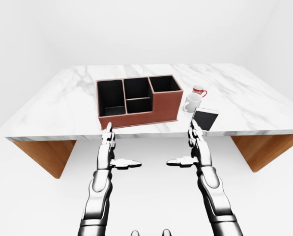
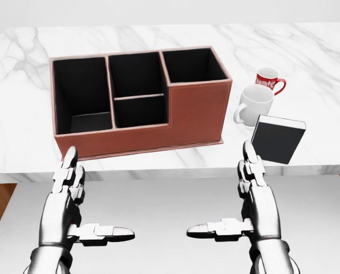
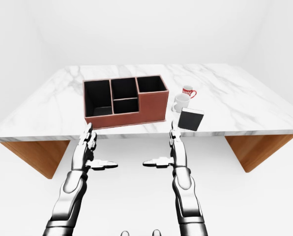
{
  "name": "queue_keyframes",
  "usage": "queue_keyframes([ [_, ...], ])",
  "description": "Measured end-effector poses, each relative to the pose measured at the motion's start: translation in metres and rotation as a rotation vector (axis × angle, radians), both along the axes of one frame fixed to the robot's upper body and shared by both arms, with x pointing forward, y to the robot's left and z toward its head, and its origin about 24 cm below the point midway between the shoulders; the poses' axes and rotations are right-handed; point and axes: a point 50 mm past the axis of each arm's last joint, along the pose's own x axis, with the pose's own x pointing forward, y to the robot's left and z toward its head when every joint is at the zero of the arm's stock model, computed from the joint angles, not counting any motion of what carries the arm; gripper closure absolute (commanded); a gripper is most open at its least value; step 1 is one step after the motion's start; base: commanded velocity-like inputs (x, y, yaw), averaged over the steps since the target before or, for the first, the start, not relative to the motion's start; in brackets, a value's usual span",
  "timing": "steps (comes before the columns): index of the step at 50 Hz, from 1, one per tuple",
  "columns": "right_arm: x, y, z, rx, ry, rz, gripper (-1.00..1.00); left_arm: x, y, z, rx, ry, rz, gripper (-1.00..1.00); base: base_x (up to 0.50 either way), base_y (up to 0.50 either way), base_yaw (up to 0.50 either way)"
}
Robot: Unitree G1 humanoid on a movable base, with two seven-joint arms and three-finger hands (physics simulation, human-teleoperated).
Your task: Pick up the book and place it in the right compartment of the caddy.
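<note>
Nearest, at the bottom of the head view, both hands are raised palm-inward over the pale floor, short of the table edge. The left hand [image 2: 67, 197] has its fingers stretched straight up and its thumb pointing right toward the middle of the view — spread wide, holding nothing. The right hand [image 2: 255, 197] mirrors it, fingers straight, thumb pointing left, likewise wide and empty. Its fingertips [image 2: 249, 153] reach up just beside the lower left corner of the book [image 2: 277, 140], but whether they touch it cannot be told. The book stands upright and slightly tilted near the table's near edge, dark cover facing the camera with a pale strip of pages along its top; it is outside the caddy, to the right of it in the head view. Just above the book stands a white mug [image 2: 253, 104], and above and to the right of that a red mug [image 2: 268, 79] with a white pattern. Left of the mugs sits the caddy [image 2: 195, 108] — reddish-brown with dark compartments: a tall one at left, two smaller ones in the middle, and the right compartment [image 2: 193, 64]. All rest on the marble table [image 1: 264, 105], which has wooden supports beneath.
</note>
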Motion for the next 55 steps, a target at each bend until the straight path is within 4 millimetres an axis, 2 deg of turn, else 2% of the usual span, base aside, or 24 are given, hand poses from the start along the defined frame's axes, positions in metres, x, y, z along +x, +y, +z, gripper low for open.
queue_keyframes([
  [13,-0.003,-0.001,0.006,-0.066,-0.052,-0.012,-1.0,0.002,0.006,-0.012,0.017,0.028,-0.01,-1.0,0.0,0.0,0.0],
  [21,-0.013,0.0,0.02,-0.131,-0.102,-0.015,-1.0,-0.002,0.007,-0.013,0.026,0.033,-0.016,-1.0,0.44,0.0,0.0],
  [29,-0.029,0.004,0.053,-0.284,-0.207,-0.032,-1.0,-0.005,0.005,-0.011,0.035,0.024,-0.024,-1.0,0.5,0.0,0.0],
  [32,-0.035,0.006,0.072,-0.371,-0.248,-0.049,-1.0,-0.006,0.005,-0.01,0.038,0.02,-0.026,-1.0,0.45,0.0,0.0],
  [40,-0.058,0.02,0.135,-0.652,-0.509,-0.075,-1.0,-0.008,0.004,-0.006,0.045,0.002,-0.032,-1.0,0.03,0.0,0.0],
  [44,-0.068,0.021,0.158,-0.783,-0.594,-0.117,-1.0,-0.008,0.003,-0.005,0.049,-0.004,-0.034,-1.0,0.0,0.0,0.0],
  [48,-0.074,0.02,0.171,-0.873,-0.628,-0.169,-1.0,-0.008,0.003,-0.004,0.052,-0.008,-0.036,-1.0,0.0,0.0,0.0],
  [55,-0.077,0.015,0.18,-0.983,-0.631,-0.244,-1.0,-0.008,0.002,-0.002,0.057,-0.013,-0.039,-1.0,0.0,0.0,0.0],
])
